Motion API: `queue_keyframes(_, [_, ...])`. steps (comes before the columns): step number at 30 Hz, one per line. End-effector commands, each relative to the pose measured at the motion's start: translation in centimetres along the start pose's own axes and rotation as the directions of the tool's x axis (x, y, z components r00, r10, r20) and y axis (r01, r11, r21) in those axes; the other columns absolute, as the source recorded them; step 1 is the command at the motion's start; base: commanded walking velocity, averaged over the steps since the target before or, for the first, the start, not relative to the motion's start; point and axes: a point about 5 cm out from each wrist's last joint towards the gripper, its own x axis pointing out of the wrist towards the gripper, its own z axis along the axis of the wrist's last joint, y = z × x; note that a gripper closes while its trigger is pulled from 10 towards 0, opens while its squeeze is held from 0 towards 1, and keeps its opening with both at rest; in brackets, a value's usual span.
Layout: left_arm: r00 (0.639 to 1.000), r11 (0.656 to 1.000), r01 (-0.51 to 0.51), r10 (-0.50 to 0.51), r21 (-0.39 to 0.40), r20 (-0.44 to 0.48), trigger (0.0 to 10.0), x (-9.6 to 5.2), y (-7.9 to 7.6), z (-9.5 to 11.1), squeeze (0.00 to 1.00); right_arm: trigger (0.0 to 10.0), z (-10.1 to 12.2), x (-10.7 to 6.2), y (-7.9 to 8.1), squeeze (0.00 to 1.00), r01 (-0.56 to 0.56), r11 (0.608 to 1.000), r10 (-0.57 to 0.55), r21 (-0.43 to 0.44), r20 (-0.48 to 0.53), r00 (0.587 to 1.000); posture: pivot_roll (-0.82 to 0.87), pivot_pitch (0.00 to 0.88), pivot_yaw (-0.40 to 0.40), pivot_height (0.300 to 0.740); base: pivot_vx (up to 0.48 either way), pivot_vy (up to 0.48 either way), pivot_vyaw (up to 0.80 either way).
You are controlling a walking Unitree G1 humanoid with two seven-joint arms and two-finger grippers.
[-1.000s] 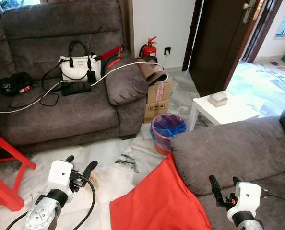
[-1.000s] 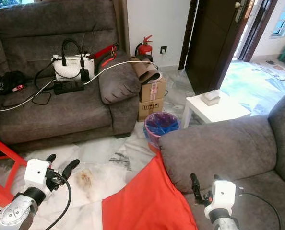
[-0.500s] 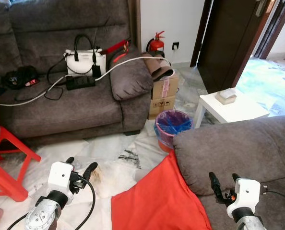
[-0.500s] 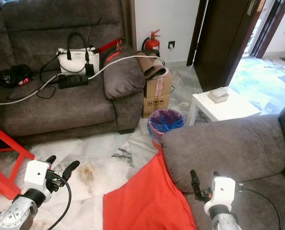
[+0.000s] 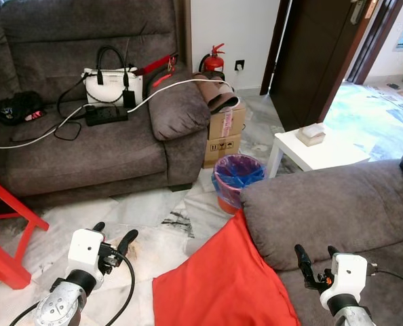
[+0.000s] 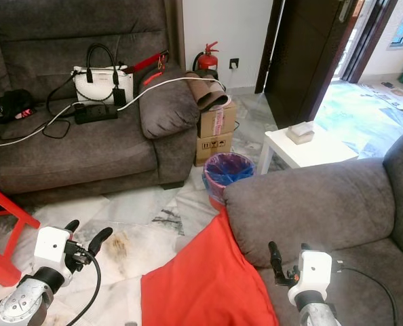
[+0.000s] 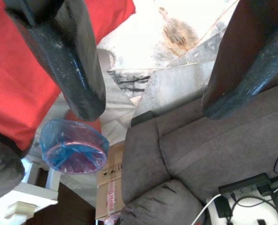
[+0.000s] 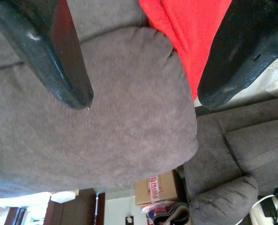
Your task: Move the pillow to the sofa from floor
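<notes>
The red pillow (image 5: 222,282) lay on the floor (image 5: 154,217), its edge leaning against the arm of the near sofa (image 5: 323,204). The left pincer (image 5: 113,234) hung open and empty over the floor beside the pillow. The right pincer (image 5: 315,257) hung open above the sofa seat, gripping nothing.

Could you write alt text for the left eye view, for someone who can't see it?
A red pillow lies on the floor, leaning against a grey sofa's arm. The left gripper and right gripper hover open on either side of it.
</notes>
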Motion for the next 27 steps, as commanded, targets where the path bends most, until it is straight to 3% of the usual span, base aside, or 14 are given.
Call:
queue_keyframes(1, [1.000,1.000,0.001,-0.001,0.003,-0.005,10.0,-0.07,0.08,0.07,0.00,10.0,-0.54,-0.34,-0.01,0.00,0.002,1.000,-0.002,0.010,-0.016,1.000,0.10,0.100,0.016,0.645,0.000,0.000,0.00])
queue_keyframes(21, [1.000,1.000,-0.005,0.005,0.001,-0.001,10.0,0.31,0.04,0.11,0.00,10.0,-0.49,-0.19,0.31,0.00,-0.014,1.000,0.014,0.010,-0.011,1.000,0.10,0.095,0.013,0.645,0.000,0.000,0.00])
queue_keyframes(27, [1.000,1.000,-0.008,0.008,0.001,0.000,10.0,0.34,-0.02,0.13,0.00,10.0,-1.12,0.01,0.73,0.00,-0.047,0.999,0.046,-0.016,-0.074,0.996,0.10,0.093,0.012,0.630,0.000,0.000,0.00])
